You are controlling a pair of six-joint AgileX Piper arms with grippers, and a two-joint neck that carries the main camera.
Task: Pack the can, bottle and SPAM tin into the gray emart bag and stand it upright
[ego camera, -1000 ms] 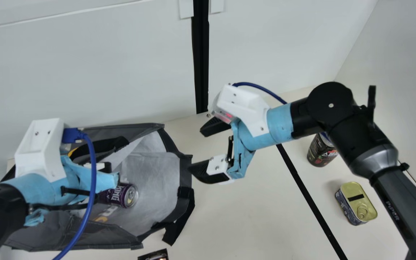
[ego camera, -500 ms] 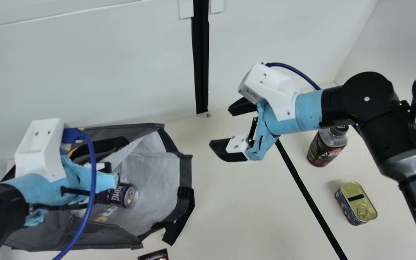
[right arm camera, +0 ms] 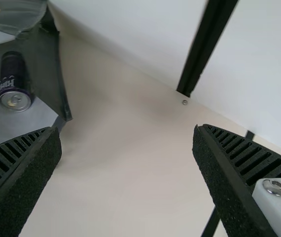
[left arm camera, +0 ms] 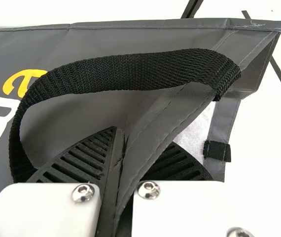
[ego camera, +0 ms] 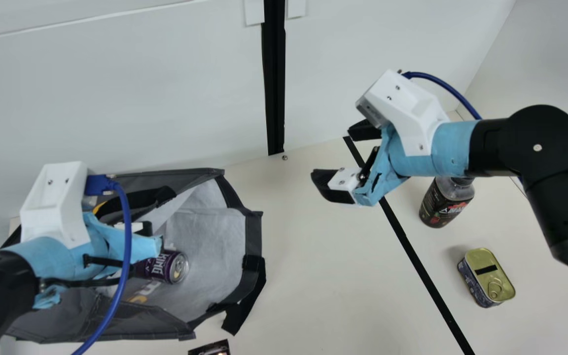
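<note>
Though the can (ego camera: 173,267) is packed, bottle (ego camera: 443,204), tin (ego camera: 488,276) and uprighting are left; the bag (ego camera: 253,236) is clenched by the left gripper (left arm camera: 141,138), the right gripper (ego camera: 332,153) spread empty.

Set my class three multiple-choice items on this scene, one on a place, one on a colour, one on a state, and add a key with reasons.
1. Where is the purple metal can?
A) Loose on the cream table
B) Inside the gray fabric bag
C) In the right pincer

2. What colour is the lid of the rectangular metal tin?
A) Gold
B) Red
C) Blue

3. How does the black, ribbed right pincer stand?
A) Shut on the bag
B) Shut on the can
C) Open and empty

Key:
1 B: the can lies against the bag's pale lining.
2 A: the tin's top shows gold.
3 C: its fingers are wide apart, nothing between them.
</note>
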